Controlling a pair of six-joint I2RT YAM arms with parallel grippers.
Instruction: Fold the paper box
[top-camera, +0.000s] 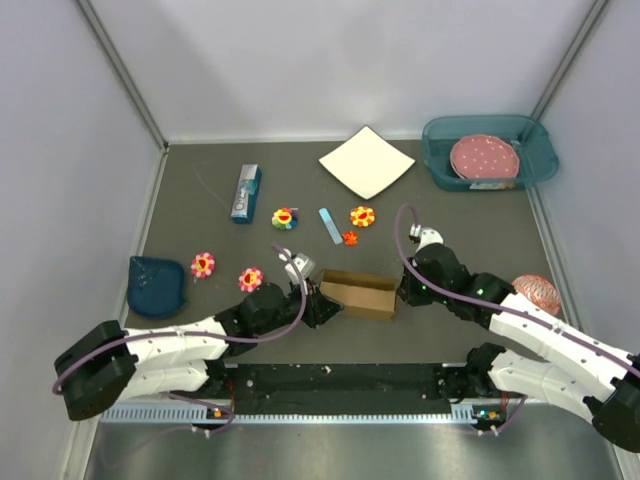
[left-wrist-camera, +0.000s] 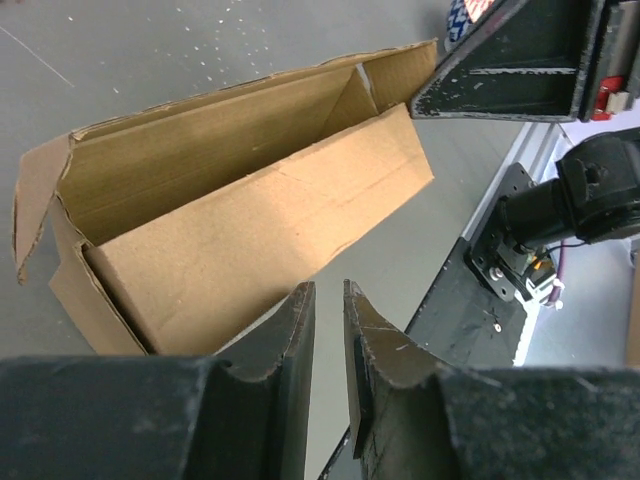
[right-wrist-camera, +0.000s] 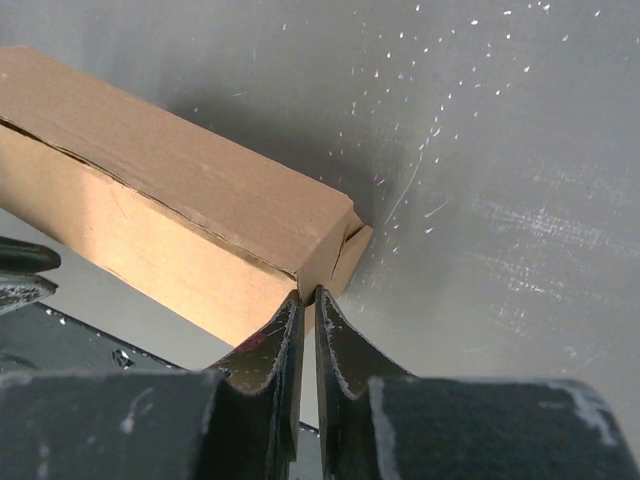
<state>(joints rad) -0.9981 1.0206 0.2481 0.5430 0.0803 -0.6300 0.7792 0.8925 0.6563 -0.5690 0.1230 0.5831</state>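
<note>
The paper box (top-camera: 358, 293) is a long brown cardboard box held up off the table near its front, between my two grippers. In the left wrist view the box (left-wrist-camera: 240, 210) is open along its top, with a loose flap standing out at its left end. My left gripper (top-camera: 318, 302) is at the box's left end; its jaws (left-wrist-camera: 328, 300) are almost together, empty, just off the box's near wall. My right gripper (top-camera: 402, 290) is at the right end. Its jaws (right-wrist-camera: 307, 296) are shut, with the tips touching the corner of the box (right-wrist-camera: 190, 190).
A white square sheet (top-camera: 366, 161) and a teal bin (top-camera: 536, 150) holding a pink plate (top-camera: 484, 157) lie at the back. A blue carton (top-camera: 246, 193), several flower toys (top-camera: 285, 217), a blue strip (top-camera: 330, 226), a dark blue dish (top-camera: 156, 284) and a pink object (top-camera: 536, 292) surround the box.
</note>
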